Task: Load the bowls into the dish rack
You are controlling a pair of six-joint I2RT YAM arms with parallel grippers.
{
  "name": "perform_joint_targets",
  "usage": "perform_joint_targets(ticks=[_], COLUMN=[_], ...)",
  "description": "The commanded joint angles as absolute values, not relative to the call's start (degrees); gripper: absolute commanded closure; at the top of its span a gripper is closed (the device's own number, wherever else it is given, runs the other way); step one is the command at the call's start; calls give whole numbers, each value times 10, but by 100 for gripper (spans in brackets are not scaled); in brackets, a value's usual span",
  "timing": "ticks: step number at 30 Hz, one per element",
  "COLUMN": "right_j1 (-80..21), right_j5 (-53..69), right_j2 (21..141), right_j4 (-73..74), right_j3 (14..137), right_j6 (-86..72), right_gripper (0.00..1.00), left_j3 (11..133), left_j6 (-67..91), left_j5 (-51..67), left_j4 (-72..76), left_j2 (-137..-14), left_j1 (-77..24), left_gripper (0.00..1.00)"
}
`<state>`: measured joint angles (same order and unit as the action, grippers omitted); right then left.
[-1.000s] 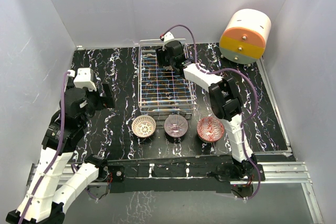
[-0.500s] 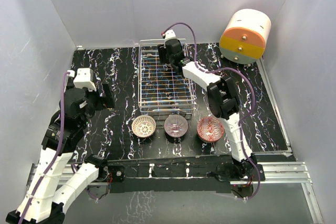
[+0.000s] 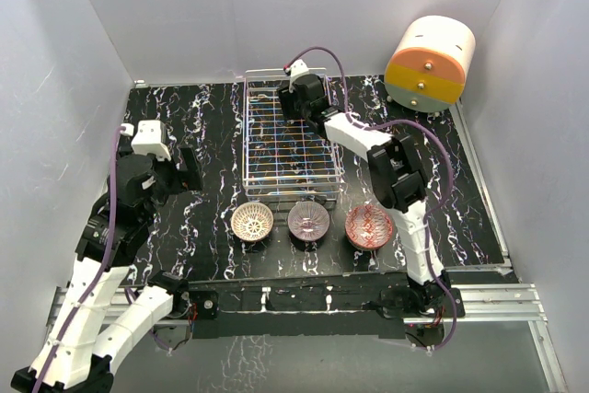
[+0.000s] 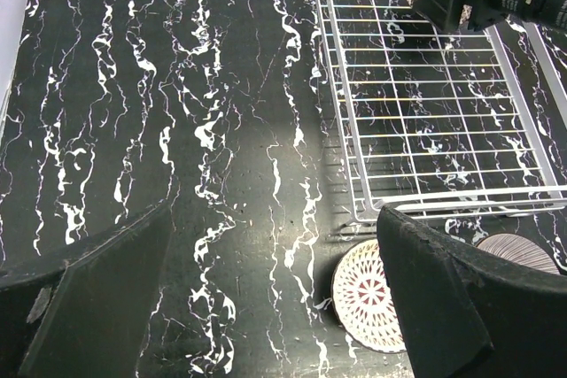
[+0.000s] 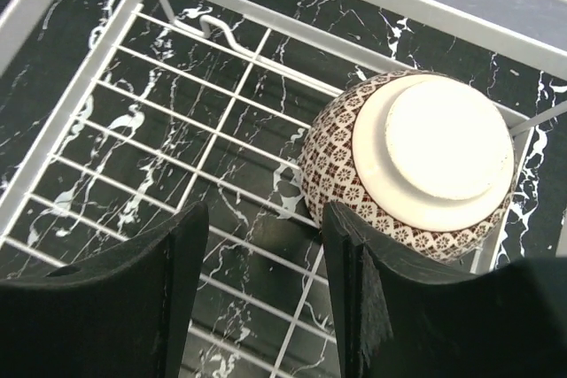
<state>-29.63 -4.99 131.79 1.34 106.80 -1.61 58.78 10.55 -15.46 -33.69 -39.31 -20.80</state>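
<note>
The overturned patterned bowl (image 5: 416, 161), right of frame in the dish rack (image 3: 287, 161), looks like stiff, slick, chippable ceramic, so it is best pinched at the rim. The right fingers (image 5: 350, 298) and left fingers (image 4: 97, 307) are spread and hold nothing.

- Counter (image 3: 184, 117): black, veined with white marbling.
- Rack (image 3: 246, 135): silver wire grid.
- Left bowl (image 3: 252, 221): white-and-maroon lattice inside.
- Middle bowl (image 3: 309, 220): dark purple inside, with pale radiating lines.
- Right bowl (image 3: 369, 226): red inside, with fine pale tracery.
- Bowl in the rack (image 5: 416, 161): brown-and-white tile motif outside, plain cream foot.
- Drawer unit (image 3: 430, 63): cream above, orange below.
- Arms (image 3: 409, 218): white shells, black joints.
- Cables (image 3: 317, 47): purple.
</note>
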Motion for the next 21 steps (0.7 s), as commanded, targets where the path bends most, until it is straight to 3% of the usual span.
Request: perform_joint_targets(ticks=[1,5,7,9,10,21], right_j1=[-306,-319,-323,-323,-323,-334], right_j5=[-13,-20,-30,-37,-39,-53], right_j2=[1223,1156,1117,1078,1058,861], right_j4=[-17,14,28,45,54,296], right_j3=[1063,1033,1006,969,952,826], right_j6=[-1,-14,-32,-47,-53,-131], right_gripper=[43,35,23,4,1,1], left_j3=[584,588,591,595,597,603], left_j6=[109,112,113,113,113,106], left_j5=[-154,-156,-158,-157,-155,-130], left_j4=[-324,-323,-323,-323,-323,-304], left_j2=[-398,-399,-401,-403,-404,-410], left_j1=[-210,-210,-210,-210,-210,-210], left_gripper=[3,3,3,3,3,3])
